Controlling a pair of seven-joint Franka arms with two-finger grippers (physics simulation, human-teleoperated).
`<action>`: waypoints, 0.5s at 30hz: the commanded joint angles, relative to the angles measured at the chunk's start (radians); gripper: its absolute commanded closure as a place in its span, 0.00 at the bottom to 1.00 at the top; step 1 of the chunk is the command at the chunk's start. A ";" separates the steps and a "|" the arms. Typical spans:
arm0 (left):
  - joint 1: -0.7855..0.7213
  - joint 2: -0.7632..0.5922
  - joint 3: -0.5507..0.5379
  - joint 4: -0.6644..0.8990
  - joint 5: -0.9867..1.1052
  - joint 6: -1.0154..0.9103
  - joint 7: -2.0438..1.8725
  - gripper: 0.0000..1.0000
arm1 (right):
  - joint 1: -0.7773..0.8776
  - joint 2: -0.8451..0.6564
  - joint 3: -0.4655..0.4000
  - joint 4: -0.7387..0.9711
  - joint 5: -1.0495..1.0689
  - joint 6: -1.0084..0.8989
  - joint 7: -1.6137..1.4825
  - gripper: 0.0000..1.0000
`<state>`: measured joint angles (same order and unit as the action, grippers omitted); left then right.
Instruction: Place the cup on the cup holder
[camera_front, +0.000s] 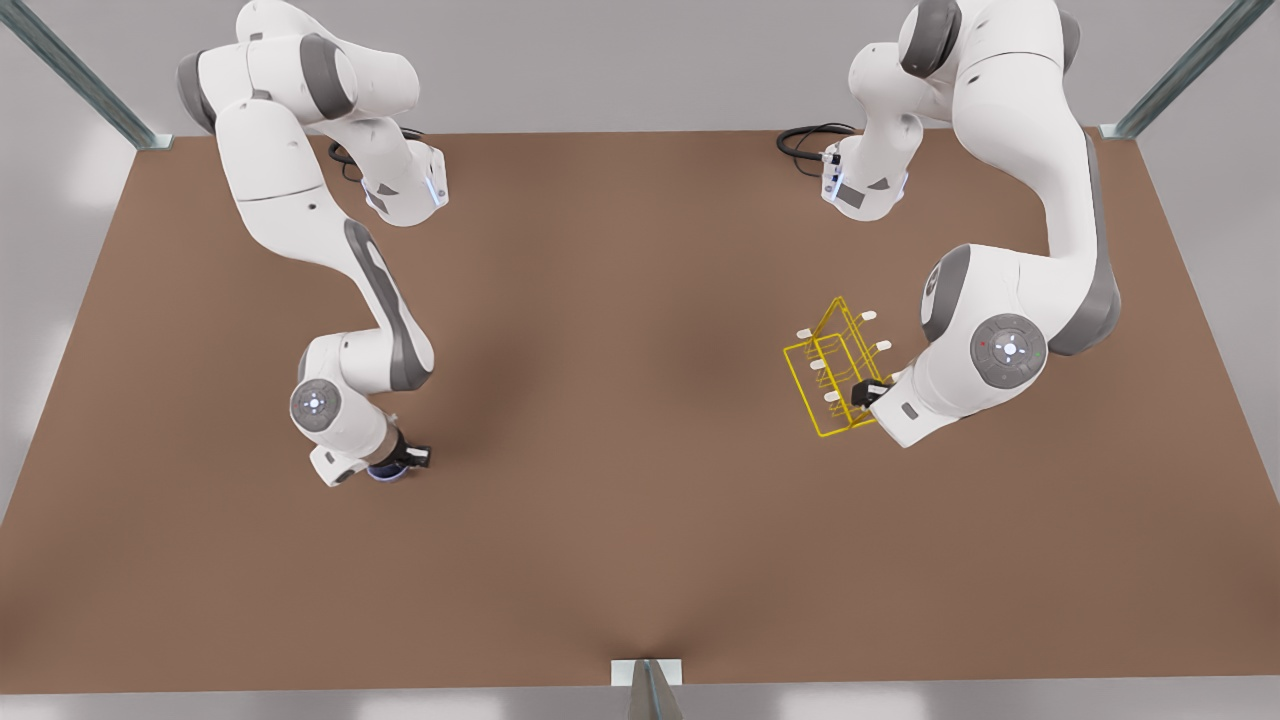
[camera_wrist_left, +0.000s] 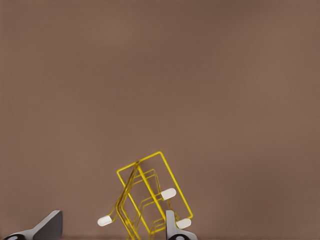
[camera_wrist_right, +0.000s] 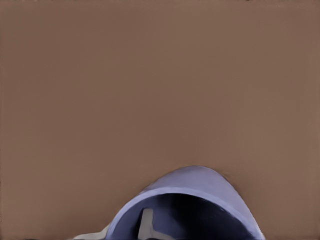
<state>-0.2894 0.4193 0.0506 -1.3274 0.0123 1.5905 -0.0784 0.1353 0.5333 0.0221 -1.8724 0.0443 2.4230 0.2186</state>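
Right wrist view puts the cup (camera_wrist_right: 200, 190) right under the camera, its open mouth facing the lens, with one finger (camera_wrist_right: 146, 220) of the right end effector reaching inside against the wall. That looks like a pinch on the rim, so I judge the cup is held. In the front view the cup (camera_front: 385, 472) is a sliver of blue beneath the right end effector (camera_front: 408, 458), low over the counter (camera_front: 640, 400) on the front view's left.

The cup holder (camera_front: 835, 375) stands well apart, on the front view's right, its white-tipped pegs pointing out to either side. The left end effector (camera_front: 868, 392) sits at its near corner. In the left wrist view that end effector (camera_wrist_left: 113, 214) is spread wide, with the lower part of the cup holder (camera_wrist_left: 145, 195) between its fingers and no wire clamped.

To do this step well, the cup probably needs lifting straight up first, so that the rim grip does not slip. It should then cross the open middle of the counter and turn so its mouth meets one peg squarely. The wire frame looks light, so a steadying hold from the left arm would likely keep it from tipping.

The counter is plain matte brown. Metal posts (camera_front: 80, 75) rise at the far corners against pale grey walls, a bracket (camera_front: 647, 672) marks the near edge, and black cables (camera_front: 805, 140) loop beside the arm bases.
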 joint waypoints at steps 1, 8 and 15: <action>0.000 -0.002 0.000 0.000 0.001 -0.003 -0.018 0.00 | 0.000 -0.009 -0.002 0.012 -0.014 -0.038 0.048 0.79; -0.002 -0.005 0.000 0.000 0.003 -0.009 -0.018 0.00 | 0.004 -0.024 0.002 0.036 -0.012 -0.088 0.088 0.79; -0.002 -0.014 0.000 -0.007 0.014 -0.012 -0.032 0.00 | 0.017 -0.021 0.157 0.142 0.465 -0.125 0.265 0.79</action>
<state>-0.2915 0.4072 0.0507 -1.3337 0.0213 1.5809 -0.0913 0.1511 0.5099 0.1548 -1.7475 0.3368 2.3280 0.2799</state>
